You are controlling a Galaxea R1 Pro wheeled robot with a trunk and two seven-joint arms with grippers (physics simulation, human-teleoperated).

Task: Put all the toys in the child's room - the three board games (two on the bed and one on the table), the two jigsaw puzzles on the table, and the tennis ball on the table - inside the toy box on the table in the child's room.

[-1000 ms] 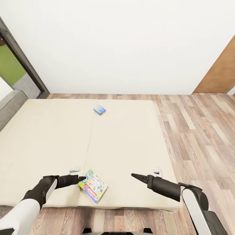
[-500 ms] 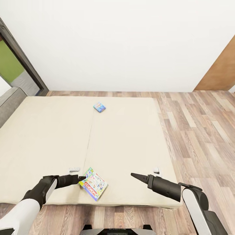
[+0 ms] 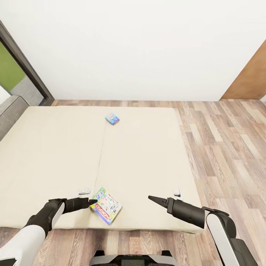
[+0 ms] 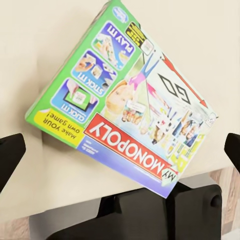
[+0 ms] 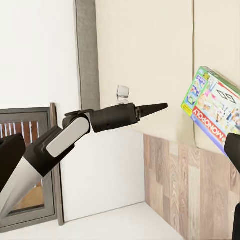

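Board games: two on the bed (image 3: pixel 55 155). Nearer game box (image 3: pixel 106 210) lies flat near the bed's front edge, just beside the left gripper (image 3: pixel 93 202) tip, touching or nearly touching, can't tell which. It sits turned diagonal to the bed edge, long axis running from near the left gripper toward the front edge, one corner close to the edge. Green border on one side. Lid reads "MY MONOPOLY" in a red banner, "GO" with an arrow, side panels "PLAY IT!", "STICK IT!", "CLICK IT!", yellow tag "MAKE YOUR OWN game!".

Second game box (image 3: pixel 112 118), bluish, lies far back on the bed near the centre seam, well apart from both arms; print too small to read.

Left fingers (image 4: pixel 10 156) spread wide either side of the Monopoly box in the left wrist view, grasping nothing. Right gripper (image 3: pixel 155 200) hovers over the bed's front right part, well apart from both boxes, looks like one closed point in the head view; right wrist view doesn't settle it, can't tell.

Around: wood-plank floor (image 3: pixel 221 147) right of the bed, white wall (image 3: pixel 133 48) behind, dark door frame (image 3: pixel 26 62) at left. Nothing lies between the left gripper and the near box.
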